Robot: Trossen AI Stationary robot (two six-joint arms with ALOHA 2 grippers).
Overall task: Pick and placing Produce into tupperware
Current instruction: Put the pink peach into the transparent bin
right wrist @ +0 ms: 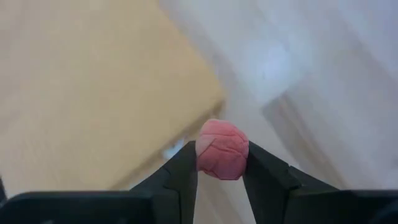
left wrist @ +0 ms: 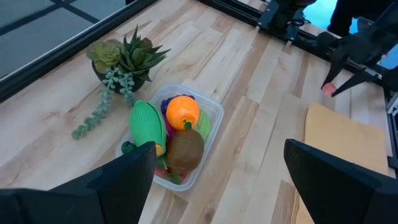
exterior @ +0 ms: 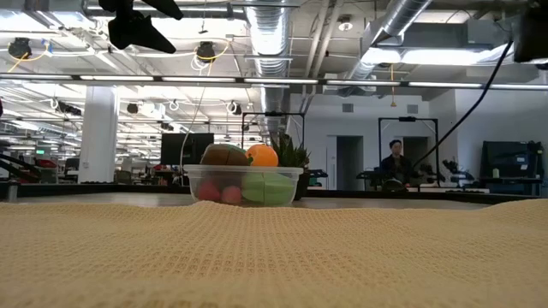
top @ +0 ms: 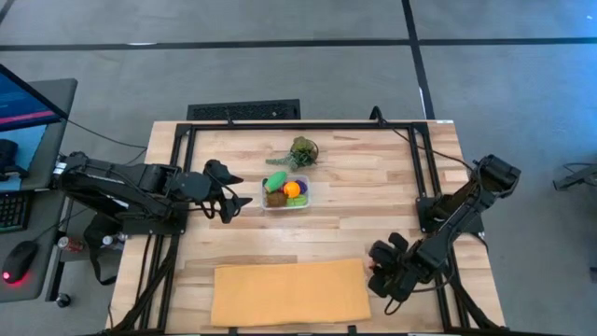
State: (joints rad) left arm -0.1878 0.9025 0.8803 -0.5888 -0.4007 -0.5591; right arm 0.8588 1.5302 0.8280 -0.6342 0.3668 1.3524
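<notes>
The clear tupperware (top: 285, 193) stands on the wooden table and holds several toy pieces: a green one (left wrist: 147, 124), an orange one (left wrist: 183, 111), a brown one (left wrist: 186, 149) and red ones underneath. My left gripper (top: 242, 203) hovers open just left of the tub, and its fingers (left wrist: 127, 177) frame the tub in the left wrist view. My right gripper (right wrist: 222, 171) is near the table's near right corner, by the right edge of the tan sheet (top: 289, 291). It is shut on a pink round piece (right wrist: 222, 149). My right gripper pinches the pink round piece (right wrist: 222, 163) between its two fingertips (right wrist: 183, 168), one on each side of its lower half. The fingers point down toward the table at the sheet's right edge. The piece seems to be lifted clear of the table and sheet.
A bushy green leafy bunch (top: 300, 154) lies just beyond the tub toward the far edge. The tan sheet covers the near middle of the table and fills the low view's foreground (exterior: 274, 257). A black frame (top: 308, 124) runs around the table. A person (exterior: 395, 162) sits far back in the room.
</notes>
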